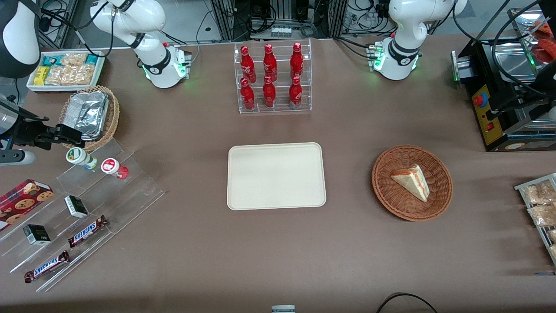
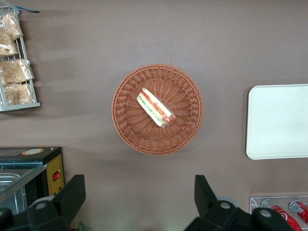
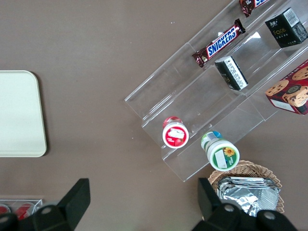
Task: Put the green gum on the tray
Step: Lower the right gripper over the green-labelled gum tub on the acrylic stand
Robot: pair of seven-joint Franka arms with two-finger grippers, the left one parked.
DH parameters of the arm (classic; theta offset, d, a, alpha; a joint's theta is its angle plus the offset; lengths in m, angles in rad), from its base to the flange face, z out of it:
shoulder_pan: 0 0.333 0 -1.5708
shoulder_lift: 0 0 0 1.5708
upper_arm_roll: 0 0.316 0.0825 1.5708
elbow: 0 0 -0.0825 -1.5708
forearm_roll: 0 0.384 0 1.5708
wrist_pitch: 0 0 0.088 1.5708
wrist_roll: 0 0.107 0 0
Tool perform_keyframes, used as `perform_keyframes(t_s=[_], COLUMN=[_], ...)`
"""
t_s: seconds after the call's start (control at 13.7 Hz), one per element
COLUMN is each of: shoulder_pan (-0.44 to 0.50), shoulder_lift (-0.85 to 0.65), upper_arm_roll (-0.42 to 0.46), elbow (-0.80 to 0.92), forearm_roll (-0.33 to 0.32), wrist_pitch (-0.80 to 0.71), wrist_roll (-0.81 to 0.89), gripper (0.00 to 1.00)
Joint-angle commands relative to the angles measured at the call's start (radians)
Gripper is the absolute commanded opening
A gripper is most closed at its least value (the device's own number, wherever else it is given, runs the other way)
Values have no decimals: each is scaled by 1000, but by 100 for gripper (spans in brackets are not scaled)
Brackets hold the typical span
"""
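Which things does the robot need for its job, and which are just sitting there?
Needed: green gum, tray, open gripper beside the gum.

Just sitting: red-lidded bottle, Snickers bars, cola bottles, sandwich in wicker basket.

Counter (image 1: 195, 243): matt brown, cloth-like, bit wrinkly. Tray (image 1: 276, 176) smooth matt cream, plastic-looking. Green gum (image 3: 220, 151): glossy plastic bottle, printed lid. Stepped rack (image 3: 202, 103) clear acrylic, shiny edges. Foil pans (image 1: 89, 114) crinkled, reflective, sitting in rough woven wicker basket (image 1: 114, 114). Hand (image 1: 65, 134) at middle left of front view, matt black.
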Motion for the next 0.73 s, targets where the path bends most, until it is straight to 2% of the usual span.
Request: perform_keyframes(t_s=[0.0,0.29,0.51,0.66], shoulder_pan=[3,-7,-8,-10], shoulder_lift=[9,6,-49,-97], upper_arm_roll=[-2,-22,-56,-62], elbow=[27,-12,-142,-244], forearm_roll=[-3,-1,10,4], wrist_pitch=[-17,-20,81,188], wrist_roll=[8,4,-16,-102], gripper=[99,99,99,99])
